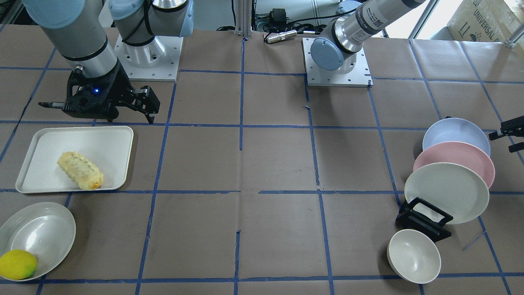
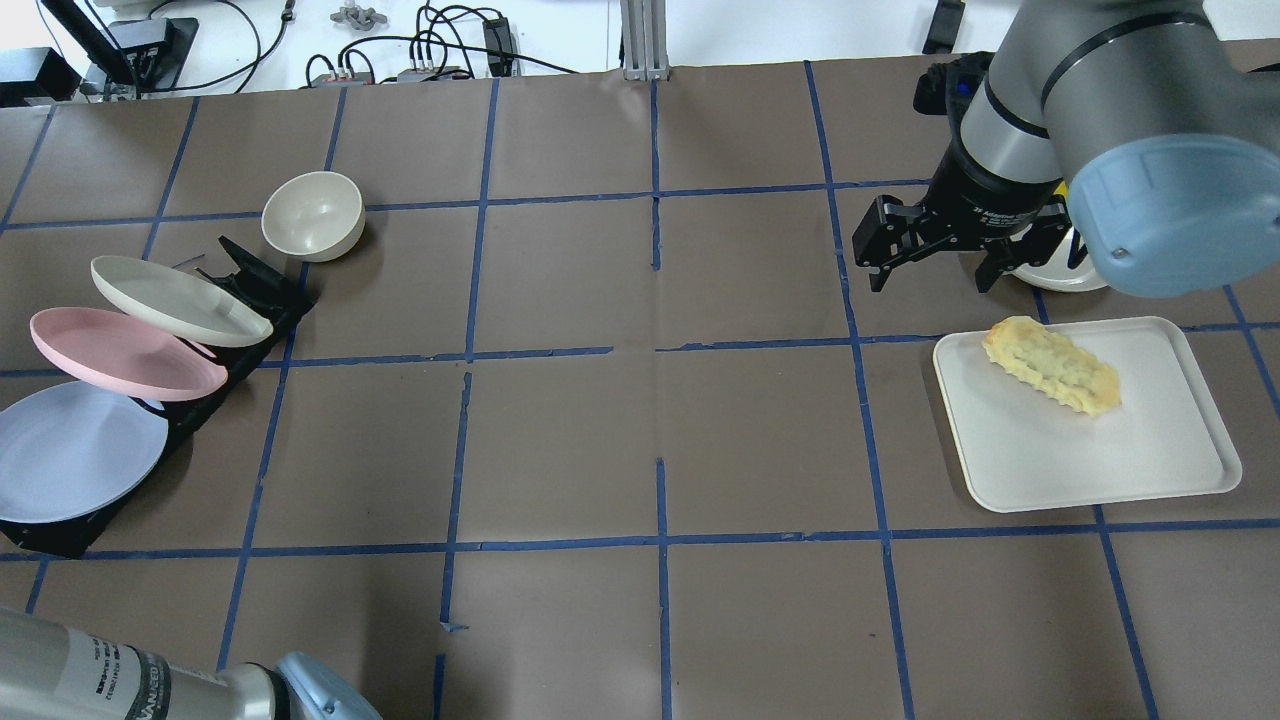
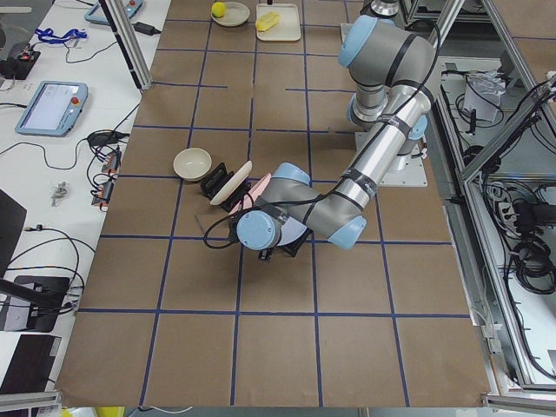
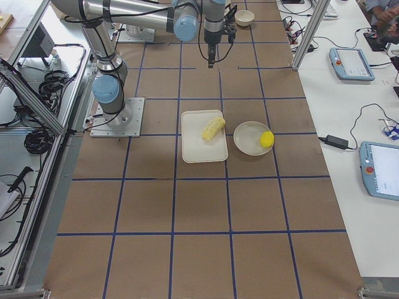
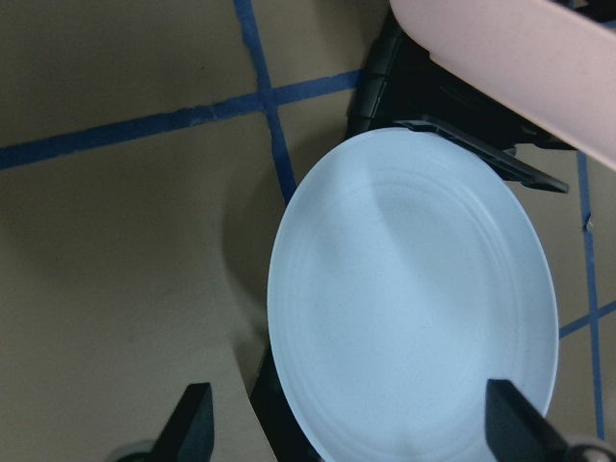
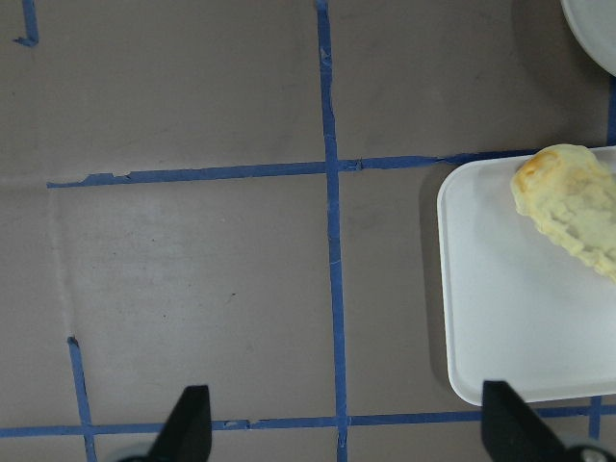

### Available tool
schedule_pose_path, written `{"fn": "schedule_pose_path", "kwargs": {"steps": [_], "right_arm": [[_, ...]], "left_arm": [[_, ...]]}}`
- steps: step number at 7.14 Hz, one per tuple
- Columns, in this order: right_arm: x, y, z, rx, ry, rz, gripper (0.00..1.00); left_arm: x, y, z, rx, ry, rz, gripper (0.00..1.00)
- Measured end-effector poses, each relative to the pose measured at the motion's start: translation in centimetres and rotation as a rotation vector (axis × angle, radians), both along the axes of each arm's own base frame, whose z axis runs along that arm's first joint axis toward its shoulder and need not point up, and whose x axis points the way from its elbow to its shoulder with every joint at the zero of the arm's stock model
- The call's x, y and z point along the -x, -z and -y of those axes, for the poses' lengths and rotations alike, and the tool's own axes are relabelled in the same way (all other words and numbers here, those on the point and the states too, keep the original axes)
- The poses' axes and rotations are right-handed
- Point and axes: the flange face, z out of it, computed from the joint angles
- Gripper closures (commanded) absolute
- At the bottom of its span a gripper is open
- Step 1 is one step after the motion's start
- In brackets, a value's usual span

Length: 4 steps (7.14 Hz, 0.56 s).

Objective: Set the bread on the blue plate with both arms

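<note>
The bread lies slantwise on a white tray; it also shows in the overhead view and at the right edge of the right wrist view. My right gripper is open and empty. It hangs above bare table beside the tray's corner, apart from the bread. The blue plate leans in a black rack at the table's other end. My left gripper is open and empty just above the blue plate, its fingertips still beside the plate.
A pink plate and a cream plate lean in the same black rack beyond the blue one. A cream bowl stands near the rack. A grey shallow bowl with a lemon stands by the tray.
</note>
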Motion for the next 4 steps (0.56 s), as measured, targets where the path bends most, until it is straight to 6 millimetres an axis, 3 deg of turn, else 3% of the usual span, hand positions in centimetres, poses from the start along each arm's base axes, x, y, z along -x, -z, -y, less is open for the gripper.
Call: {"fn": "schedule_pose_path", "kwargs": {"steps": [1, 3, 4], "right_arm": [[0.0, 0.0, 0.0, 0.000, -0.002, 0.000, 0.00], [0.0, -0.1, 0.0, 0.002, -0.001, 0.000, 0.00], [0.0, -0.1, 0.0, 0.002, -0.002, 0.000, 0.00]], "left_arm": [[-0.4, 1.5, 0.2, -0.004, -0.001, 0.000, 0.03], [-0.4, 3.5, 0.2, -0.016, -0.010, -0.020, 0.16], [-0.3, 4.2, 0.1, -0.023, -0.012, -0.030, 0.27]]}}
